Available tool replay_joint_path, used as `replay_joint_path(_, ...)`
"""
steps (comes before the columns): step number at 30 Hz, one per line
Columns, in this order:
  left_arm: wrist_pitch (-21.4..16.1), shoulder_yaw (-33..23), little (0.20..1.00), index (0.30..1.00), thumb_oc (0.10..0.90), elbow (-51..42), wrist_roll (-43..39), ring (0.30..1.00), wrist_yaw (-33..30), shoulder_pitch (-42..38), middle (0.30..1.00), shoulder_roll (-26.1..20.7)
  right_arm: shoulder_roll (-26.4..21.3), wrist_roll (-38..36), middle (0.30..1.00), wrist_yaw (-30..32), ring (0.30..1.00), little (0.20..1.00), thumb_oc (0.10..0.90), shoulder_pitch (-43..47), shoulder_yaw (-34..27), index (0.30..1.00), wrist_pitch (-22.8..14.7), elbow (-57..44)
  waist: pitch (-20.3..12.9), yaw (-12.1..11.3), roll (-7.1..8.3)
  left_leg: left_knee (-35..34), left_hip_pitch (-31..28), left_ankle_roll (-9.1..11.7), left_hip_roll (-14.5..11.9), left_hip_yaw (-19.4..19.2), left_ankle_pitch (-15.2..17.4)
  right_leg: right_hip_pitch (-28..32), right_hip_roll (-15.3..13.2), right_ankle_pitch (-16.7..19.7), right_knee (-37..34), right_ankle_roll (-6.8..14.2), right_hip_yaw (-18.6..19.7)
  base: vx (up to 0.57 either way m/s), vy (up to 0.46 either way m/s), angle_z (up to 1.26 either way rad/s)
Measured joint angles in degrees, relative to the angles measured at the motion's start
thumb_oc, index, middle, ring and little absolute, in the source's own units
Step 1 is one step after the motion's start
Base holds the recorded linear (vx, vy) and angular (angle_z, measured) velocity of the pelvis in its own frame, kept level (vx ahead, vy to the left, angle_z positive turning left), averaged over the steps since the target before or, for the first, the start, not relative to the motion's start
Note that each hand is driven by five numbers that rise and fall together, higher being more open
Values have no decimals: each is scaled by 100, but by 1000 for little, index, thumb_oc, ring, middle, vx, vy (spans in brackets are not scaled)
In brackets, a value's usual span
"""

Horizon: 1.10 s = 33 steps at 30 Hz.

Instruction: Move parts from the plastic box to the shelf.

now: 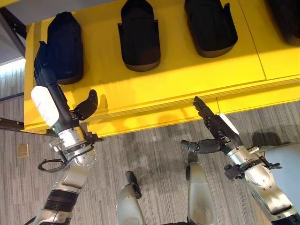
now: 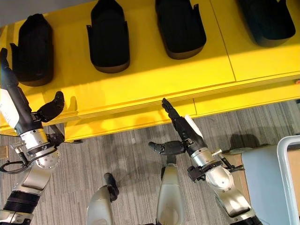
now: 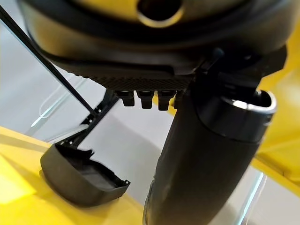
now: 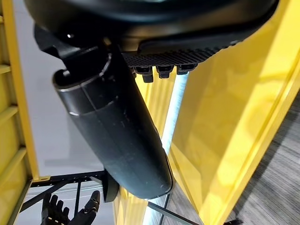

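Note:
Several black moulded parts lie in a row on the yellow shelf (image 1: 187, 79): one at the left (image 1: 65, 44), one in the middle (image 1: 139, 35), one further right (image 1: 211, 26). My left hand (image 1: 54, 91) is raised beside the leftmost part, fingers straight, thumb spread, holding nothing. Its wrist view shows a black part (image 3: 82, 176) on the shelf past the thumb (image 3: 206, 159). My right hand (image 1: 211, 123) is open and empty just in front of the shelf's front edge, fingers pointing at it.
A fourth black part (image 1: 286, 14) sits at the shelf's far right. A pale blue-grey container (image 2: 262, 173) with a white rim stands at the lower right. Grey striped floor (image 1: 154, 154) lies below the shelf.

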<state>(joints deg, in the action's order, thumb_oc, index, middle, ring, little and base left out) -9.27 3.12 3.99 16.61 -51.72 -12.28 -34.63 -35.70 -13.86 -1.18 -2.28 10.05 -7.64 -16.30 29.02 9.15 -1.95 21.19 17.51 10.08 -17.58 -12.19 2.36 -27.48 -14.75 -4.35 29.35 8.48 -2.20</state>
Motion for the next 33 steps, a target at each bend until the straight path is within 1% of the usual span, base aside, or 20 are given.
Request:
replay_joint_path(2,-192,-16,1000,1000,900,-84,-32,1000,85,211,1000,34,105,11,1000,102,1000,1000,900,-166,-15,1000,-58,2,-1,-21,-2,-214,-212,-37,71,-8,-31,313,-6,119,-302,57,-11,126,-50,7)
replay_joint_path(4,-521,-232,1000,1000,900,-658,-65,1000,411,872,1000,402,296,-136,1000,227,1000,1000,900,-522,-128,1000,-83,9,-18,-50,-13,-667,-656,-26,113,-45,-165,789,-14,259,-715,89,-137,126,-40,12)
replay_joint_path(5,-838,-318,1000,1000,900,-936,-65,1000,544,1249,1000,636,427,-318,1000,288,1000,1000,900,-732,-231,1000,-84,22,-130,-78,-26,-888,-798,-28,125,-39,-253,947,-8,294,-895,99,-222,140,-28,18)
replay_joint_path(7,-1211,-329,1000,1000,900,-1231,-70,1000,792,1690,1000,832,545,-565,1000,431,1000,1000,900,-933,-407,1000,-83,87,-405,-178,-64,-1208,-932,2,154,-31,-398,1087,-2,333,-1107,113,-328,142,-21,15)
replay_joint_path(9,-1448,-343,1000,1000,900,-1322,-99,1000,1018,1881,1000,967,641,-761,1000,502,1000,1000,900,-989,-601,1000,-83,130,-505,-239,-123,-1476,-1170,-4,182,-32,-486,1360,1,399,-1349,141,-426,88,-12,14)
replay_joint_path(10,-1655,-345,1000,1000,900,-1323,-220,1000,1237,2018,1000,1013,710,-931,1000,587,1000,1000,900,-1075,-724,1000,-83,150,-661,-299,-169,-1653,-1306,-7,205,-29,-543,1542,1,450,-1548,164,-503,63,-9,15)
replay_joint_path(12,-1970,-402,1000,1000,900,-1312,-545,1000,1529,2250,1000,1018,837,-1216,1000,752,1000,1000,900,-1106,-808,1000,-137,210,-1118,-356,-155,-1759,-1360,-7,262,-33,-549,1693,-39,497,-1784,218,-564,111,-31,12)
replay_joint_path(13,-2006,-418,1000,1000,900,-1306,-736,1000,1732,2257,1000,1068,901,-1226,1000,761,1000,1000,900,-1105,-826,1000,-252,361,-1163,-366,-156,-1808,-1439,-14,267,-20,-556,1828,-38,534,-1905,237,-625,90,-42,13)
replay_joint_path(16,-2019,-299,1000,1000,900,-1205,-1376,1000,2448,2491,1000,1109,1147,-1459,1000,931,1000,1000,900,-1145,-831,1000,-275,1043,-1631,-469,-102,-1948,-1541,-22,279,-19,-562,2134,-22,669,-2339,278,-759,12,-49,13)
replay_joint_path(17,-1921,-246,1000,1000,900,-1071,-2150,1000,3138,2686,1000,1140,1254,-1660,1000,999,1000,1000,900,-1191,-843,1000,-266,1413,-1724,-493,-79,-2085,-1708,-29,284,-15,-597,2456,10,832,-2720,293,-857,-15,-56,11)
replay_joint_path(18,-1783,-165,1000,1000,900,-817,-2604,1000,3537,2780,1000,1145,1330,-1820,1000,1043,1000,1000,900,-1239,-842,1000,-259,1652,-1830,-511,-74,-2189,-1784,-9,290,-18,-626,2600,31,929,-2951,300,-905,-24,-63,11)
replay_joint_path(21,-1240,-9,1000,1000,900,-195,-3279,1000,4343,3017,1000,1143,1451,-2087,1000,1079,1000,1000,900,-1347,-840,1000,-194,1947,-1957,-539,-3,-2419,-1877,20,315,-42,-734,2811,66,1175,-3424,302,-964,-20,-35,1)
replay_joint_path(22,-1084,85,1000,1000,900,-12,-3474,1000,4564,3091,1000,1161,1488,-2173,1000,1104,1000,1000,900,-1346,-844,1000,-186,2008,-1965,-541,19,-2479,-1878,26,314,-49,-776,2795,74,1205,-3439,307,-969,-13,-34,2)
replay_joint_path(23,-719,352,1000,1000,900,433,-4106,1000,5092,3185,1000,1270,1572,-2489,1000,1125,1000,1000,900,-1314,-868,1000,-73,2176,-1970,-537,91,-2569,-1944,26,310,-50,-845,2818,87,1223,-3436,300,-986,0,0,0)
replay_joint_path(24,-563,523,1000,1000,900,616,-4211,1000,5349,3264,1000,1323,1604,-2626,1000,1128,1000,1000,900,-1308,-860,1000,25,2234,-2000,-561,154,-2571,-1963,27,304,-63,-845,2826,94,1224,-3437,296,-973,0,0,0)
replay_joint_path(25,-398,747,1000,1000,900,685,-4364,1000,5935,3413,1000,1321,1756,-2815,1000,1121,1000,1000,900,-1233,-896,1000,165,2448,-2036,-591,284,-2572,-1971,38,295,-79,-854,2824,102,1233,-3437,281,-968,5,13,-5)
replay_joint_path(27,-201,909,1000,1000,900,696,-4581,1000,6539,3416,1000,1321,1882,-2788,1000,1122,1000,1000,900,-1033,-833,1000,234,2999,-2110,-627,409,-2574,-1970,-9,298,-83,-833,2824,99,1245,-3437,270,-957,0,0,0)
replay_joint_path(28,-201,909,1000,1000,900,696,-4581,1000,6539,3416,1000,1321,1882,-2788,1000,1122,1000,1000,900,-1033,-833,1000,234,2999,-2110,-627,409,-2574,-1970,-9,298,-83,-833,2824,99,1245,-3437,270,-957,0,0,0)
replay_joint_path(30,67,957,1000,1000,900,977,-4632,1000,6984,3175,1000,1294,1985,-2923,1000,1183,1000,1000,900,-739,-797,1000,467,3718,-2208,-628,471,-2596,-1976,-15,296,-108,-848,2817,93,1238,-3438,278,-943,23,13,-4)
replay_joint_path(33,273,800,1000,1000,900,1769,-5043,1000,6973,2942,1000,1357,2001,-2933,1000,1252,1000,1000,900,-705,-824,1000,597,4187,-2297,-611,405,-2598,-1984,-21,279,-153,-854,2822,99,1244,-3440,277,-937,31,21,-6)
